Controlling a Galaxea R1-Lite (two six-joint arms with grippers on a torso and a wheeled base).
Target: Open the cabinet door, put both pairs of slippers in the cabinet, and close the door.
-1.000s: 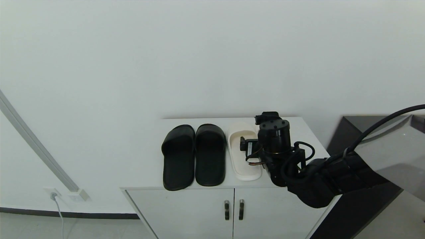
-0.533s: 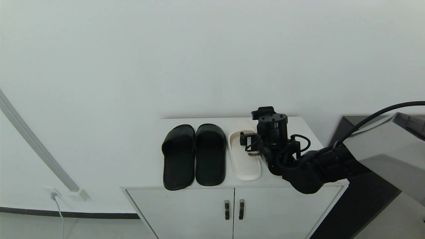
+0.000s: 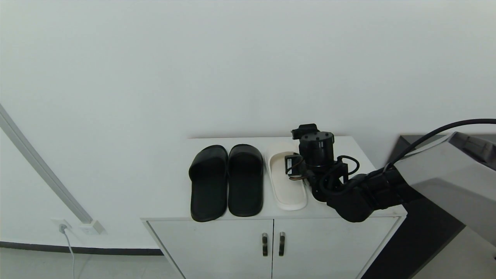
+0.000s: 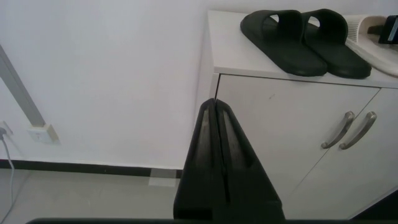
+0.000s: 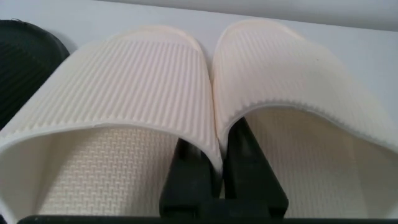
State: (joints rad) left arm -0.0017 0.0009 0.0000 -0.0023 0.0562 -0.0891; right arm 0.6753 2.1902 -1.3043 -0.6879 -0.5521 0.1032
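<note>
- Our right tool (image 5: 217,149) has one finger inside each of the white slippers (image 5: 143,81), pinching their touching inner walls, on the right of the cabinet (image 3: 174,193) top.
- Our left tool (image 4: 217,124) is pressed together and empty, near the cabinet's left near corner.
- The black slippers (image 3: 226,180) lie just left of the white pair.
- The doors (image 3: 217,248) are closed, so a lifted pair has nowhere to go.
- We judge the soft walls may slip, dropping one slipper.

Cabinet doors (image 3: 217,248) shut — black slippers (image 3: 226,180) just beside white pair (image 3: 285,190).
</note>
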